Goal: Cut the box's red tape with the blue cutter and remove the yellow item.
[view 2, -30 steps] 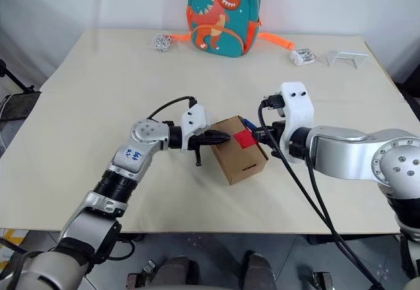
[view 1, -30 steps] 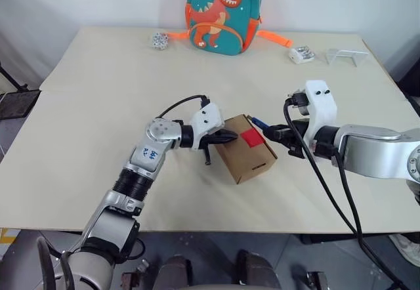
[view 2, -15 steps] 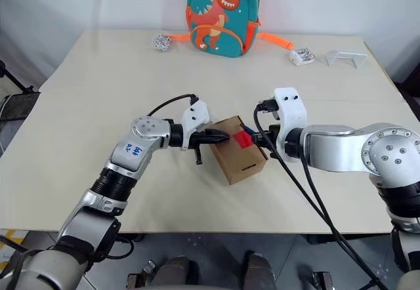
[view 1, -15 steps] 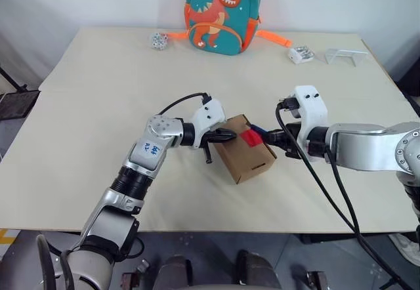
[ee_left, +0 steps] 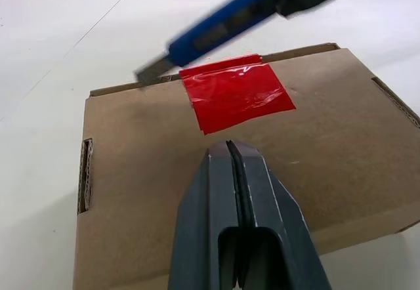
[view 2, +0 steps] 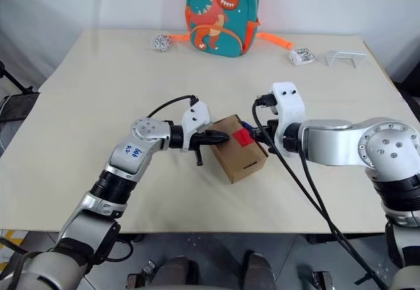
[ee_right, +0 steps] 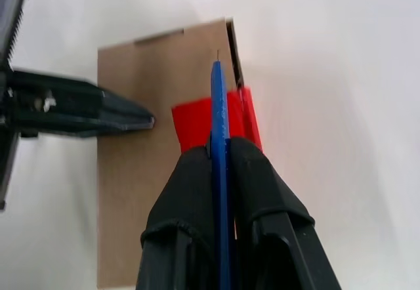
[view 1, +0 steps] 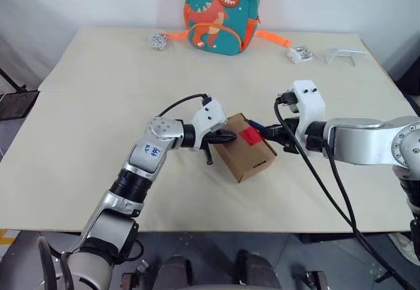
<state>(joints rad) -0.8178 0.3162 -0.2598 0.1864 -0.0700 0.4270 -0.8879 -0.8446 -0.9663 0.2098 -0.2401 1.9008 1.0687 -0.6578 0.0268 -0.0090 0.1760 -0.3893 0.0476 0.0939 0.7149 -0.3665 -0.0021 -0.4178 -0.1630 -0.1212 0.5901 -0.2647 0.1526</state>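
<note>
Pale table [view 1: 98, 106], white wall behind. Left pincer [ee_left: 231, 147] fully closed, tips pressed on top of the box [view 1: 246, 149] near table centre. Right pincer [ee_right: 220, 147] clamped on the blue cutter [ee_left: 223, 24], blade at far edge of the red tape [ee_left: 236, 92]. Dinosaur backpack [view 1: 223, 11] at far edge.

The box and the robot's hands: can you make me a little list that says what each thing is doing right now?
box: on the table, flaps closed
red tape: on top of the box, across the seam, looks uncut
blue cutter: held in the right gripper, blade tip at the tape's edge
left gripper: shut, tips resting on the box top beside the tape
backpack: standing at the table's far edge
</note>
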